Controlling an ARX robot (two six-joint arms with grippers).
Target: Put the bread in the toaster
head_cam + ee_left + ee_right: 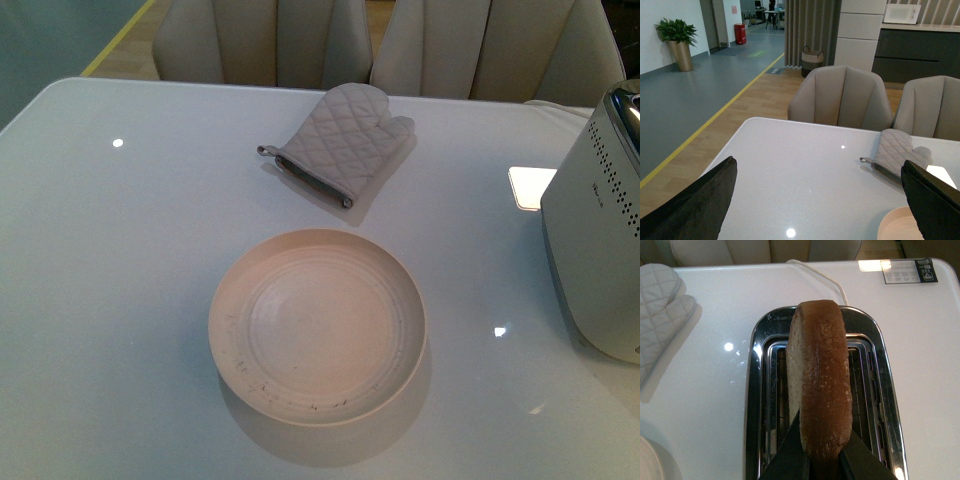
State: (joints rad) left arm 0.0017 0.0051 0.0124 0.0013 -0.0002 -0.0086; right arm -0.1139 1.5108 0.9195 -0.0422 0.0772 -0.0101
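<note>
Found left jaws spread wide, nothing betw. them. Faced out over bare surface [805, 175] twd two chairs [842, 97]. Had oven mitt [897, 152] well ahead, off the far-side finger, and plate [895, 227] rim just inside that same finger. Judged parked clear, no job on this side. Saw plate empty in front view, a few dark specks on it, so nothing left there to pick.

Found right jaws clamped on one end of bread [817, 385]. Held slice on edge, brown crust twd wrist cam, rounded end leading away from jaws. Put toaster [757, 405] straight ahead of jaws, shiny top w/ slots open, slice lined up lengthwise w/ them. Judged edge-on hold chosen so slice could drop in w/o turning. Couldn't tell which slot was aimed at, nor whether leading end had passed the rim; looked above it.

Judged task at insertion step. Reckoned next move needed a small sideways trim onto one slot, a straight push along the jaws' line, then release. Flagged risk: crust catching slot edge and slice tipping onto the top.
</note>
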